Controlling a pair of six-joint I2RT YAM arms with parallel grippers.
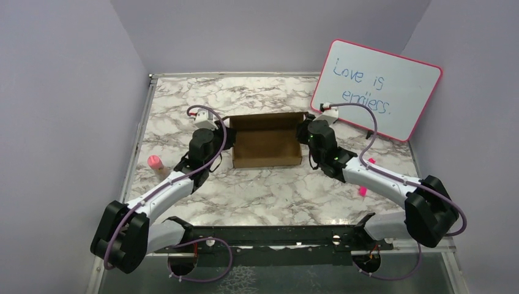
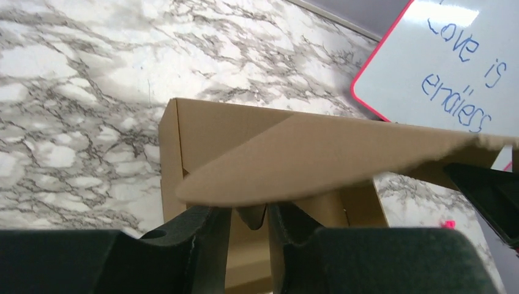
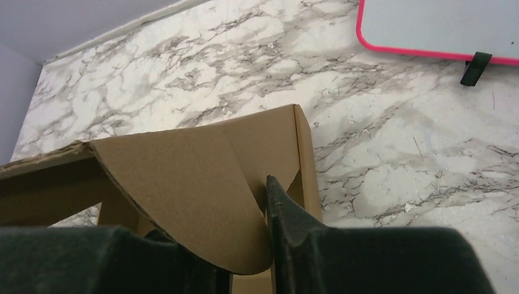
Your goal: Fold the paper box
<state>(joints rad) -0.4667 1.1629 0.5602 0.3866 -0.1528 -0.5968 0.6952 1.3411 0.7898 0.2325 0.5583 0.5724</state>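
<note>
The paper box (image 1: 267, 146) is plain brown cardboard, a shallow open rectangle in the middle of the marble table. My left gripper (image 1: 222, 127) is at its left end. In the left wrist view the gripper (image 2: 250, 211) has its fingers (image 2: 211, 239) close together, with a rounded flap (image 2: 318, 159) of the box across and between their tips. My right gripper (image 1: 304, 130) is at the box's right end. In the right wrist view the gripper (image 3: 252, 211) has a rounded flap (image 3: 183, 177) loose against its right finger (image 3: 287, 214). The left fingertip is hidden behind the flap.
A pink-rimmed whiteboard (image 1: 376, 89) with blue writing leans at the back right, close behind the right gripper. A small pink-capped bottle (image 1: 155, 163) stands left of the left arm. A small pink bit (image 1: 362, 192) lies beside the right arm. Lilac walls enclose the table.
</note>
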